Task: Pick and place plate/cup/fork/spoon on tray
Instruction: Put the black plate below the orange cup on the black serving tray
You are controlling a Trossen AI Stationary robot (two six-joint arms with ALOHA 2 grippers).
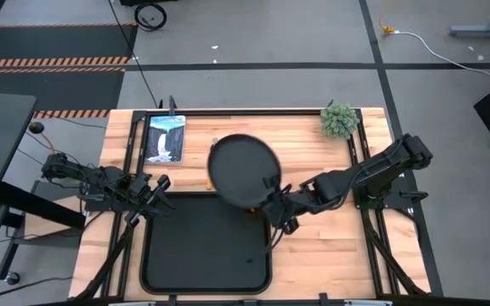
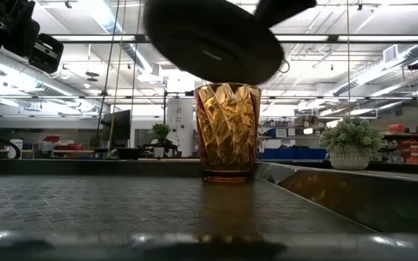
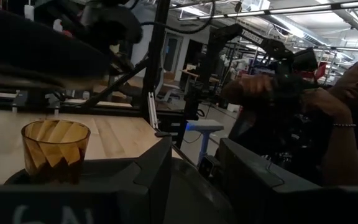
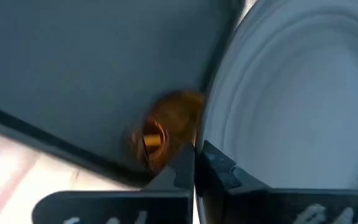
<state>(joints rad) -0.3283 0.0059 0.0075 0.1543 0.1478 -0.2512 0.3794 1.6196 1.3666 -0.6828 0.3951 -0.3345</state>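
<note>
High view sets the tray (image 1: 207, 255) at the table's six o'clock side, most of its floor bare. The plate (image 1: 242, 172) hangs in the air over the tray's twelve o'clock rim, lapping out over the bare wood (image 1: 313, 149) beyond it. The right gripper (image 1: 272, 204) pinches the plate's edge at about five o'clock, fingers pressed tight on the rim, as the right wrist view shows close up. The cup (image 2: 227, 130) is almost hidden from above under the plate; low view shows it standing upright on the tray floor close to the rim, with the plate tilted just above its mouth and seemingly clear of it. The left gripper (image 1: 156, 192) waits at the tray's ten o'clock corner, fingers spread. A plant (image 1: 339, 120) sits at the table's one o'clock corner.
</note>
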